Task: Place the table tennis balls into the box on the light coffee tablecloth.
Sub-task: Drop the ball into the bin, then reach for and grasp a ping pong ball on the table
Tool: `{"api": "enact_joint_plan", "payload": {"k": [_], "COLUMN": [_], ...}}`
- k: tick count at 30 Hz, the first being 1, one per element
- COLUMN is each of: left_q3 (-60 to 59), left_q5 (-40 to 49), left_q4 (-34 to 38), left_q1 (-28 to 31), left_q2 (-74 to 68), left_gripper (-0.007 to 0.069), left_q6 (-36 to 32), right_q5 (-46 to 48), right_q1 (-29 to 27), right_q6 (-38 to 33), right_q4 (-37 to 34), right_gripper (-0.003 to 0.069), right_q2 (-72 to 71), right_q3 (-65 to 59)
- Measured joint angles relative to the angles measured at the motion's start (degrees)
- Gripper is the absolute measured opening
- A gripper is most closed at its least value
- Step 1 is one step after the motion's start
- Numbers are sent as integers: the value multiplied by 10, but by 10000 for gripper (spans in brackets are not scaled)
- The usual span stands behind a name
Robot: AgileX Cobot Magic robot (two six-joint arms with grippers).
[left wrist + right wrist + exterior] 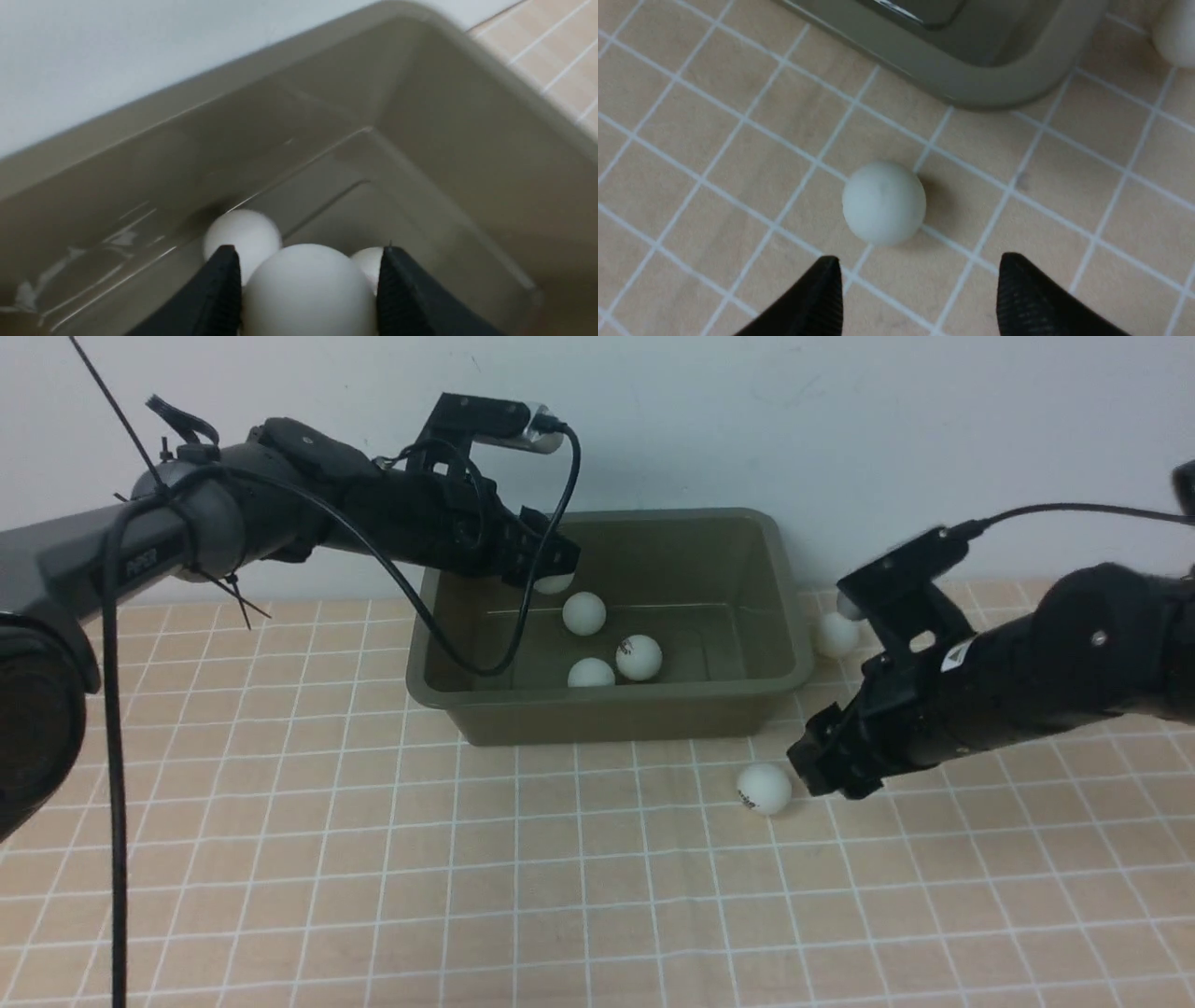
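"Where are the table tennis balls?"

"In the front view, three white balls (639, 658) lie in the box (616, 714), just above the frame's centre. Another ball (555, 582) is at the left end effector (551, 555), above the box's interior. One loose ball (765, 790) sits right of centre, in front of the box; another (837, 636) is farther up and right, near the box's right side. The light coffee tablecloth (373, 859) lies beneath them."

"What are the end effectors doing?"

"In the left wrist view, the left one has its fingers closed around a ball. The right end effector (920, 294) stands wide, with nothing between its fingers; it is just beside the front loose ball."

"How would that ball handle?"

"Probably very light, with a thin, stiff shell. It looks matte but could be slippery, and it would likely roll at a nudge. Hard squeezing might dent it."

"Where should it be taken?"

"Across its widest part, one finger on each side, centred before closing gently. Pinching above the middle could squirt it away. The left one need only part its fingers low over the box, since a drop might bounce."
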State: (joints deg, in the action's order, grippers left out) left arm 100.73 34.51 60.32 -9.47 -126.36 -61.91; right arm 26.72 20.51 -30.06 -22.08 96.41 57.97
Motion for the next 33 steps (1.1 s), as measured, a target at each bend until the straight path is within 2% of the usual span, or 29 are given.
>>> {"api": "enact_joint_plan", "payload": {"k": [3,8,18,24,33], "left_q3": [23,34,40,63,142], "left_q5": [9,11,26,32,149], "left_q4": [-55,-97,-113,-114,-126], "left_q1": [0,0,0,0,0], "left_q2": [-20,-32,-46,-46,-14], "left_gripper": [299,309,398,405,407], "left_q6": [36,60,57,53,64], "right_q5": [-11,-15,7,16,11], "right_q1": [11,11,11,12,12], "right_q6": [7,17,17,17,17], "right_q4": [-5,-9,-34,-35,-34], "right_gripper": [411,411,411,411,411], "right_q2": [31,42,42,58,96], "right_q3": [0,-2,38,57,61]}}
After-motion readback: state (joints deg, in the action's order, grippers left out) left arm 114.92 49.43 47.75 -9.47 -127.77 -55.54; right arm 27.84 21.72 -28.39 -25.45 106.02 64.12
